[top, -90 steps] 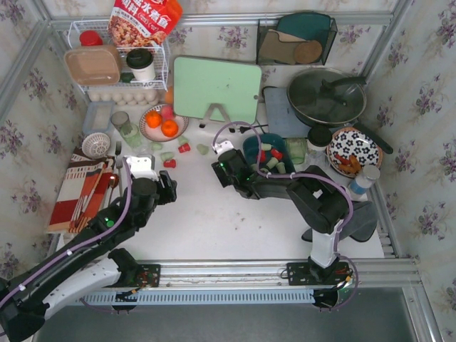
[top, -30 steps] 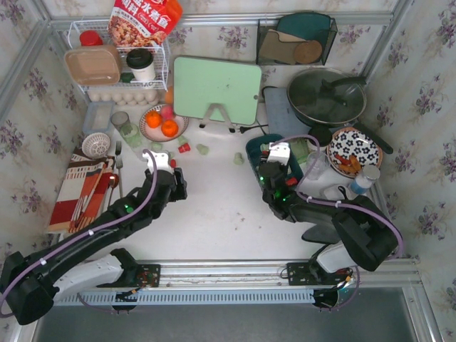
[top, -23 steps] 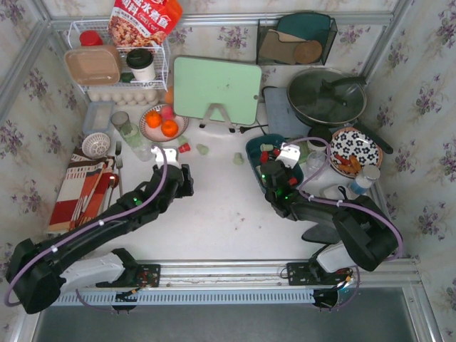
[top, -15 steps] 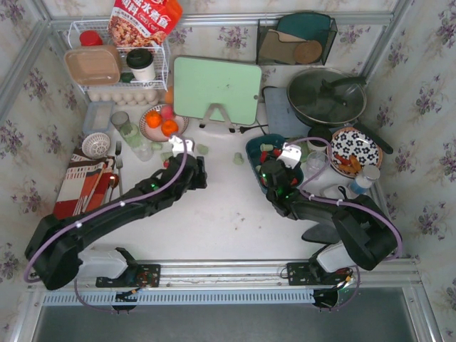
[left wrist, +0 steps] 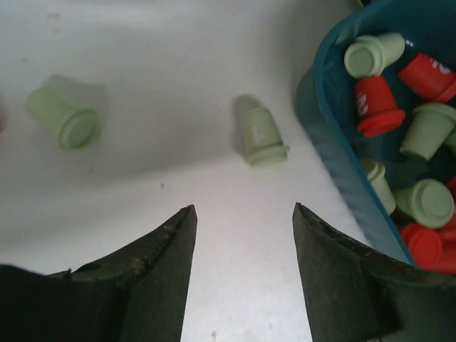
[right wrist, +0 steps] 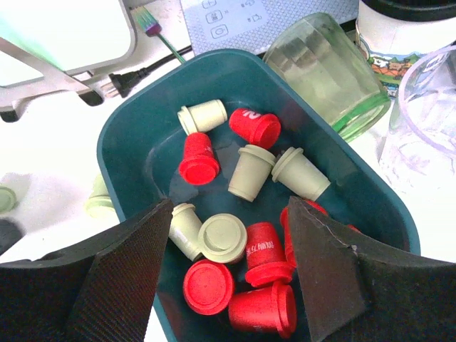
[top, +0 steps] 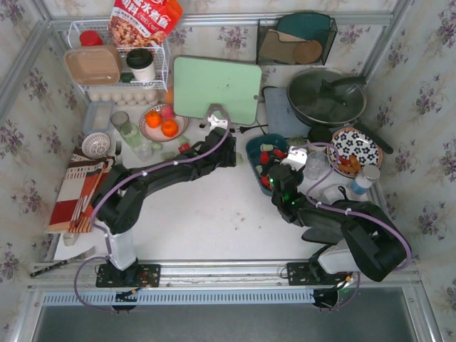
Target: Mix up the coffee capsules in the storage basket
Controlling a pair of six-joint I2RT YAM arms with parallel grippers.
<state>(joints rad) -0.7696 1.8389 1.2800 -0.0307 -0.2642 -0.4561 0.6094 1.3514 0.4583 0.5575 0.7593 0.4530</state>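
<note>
Left claw (left wrist: 242,210) open, empty. Two green capsules lie on the counter (left wrist: 164,57) just ahead of it, basket (left wrist: 335,153) ahead to its right. Right claw (right wrist: 229,203) wide open, empty, over the basket — red and green capsules (right wrist: 246,171) jumbled beneath its tips.
</note>
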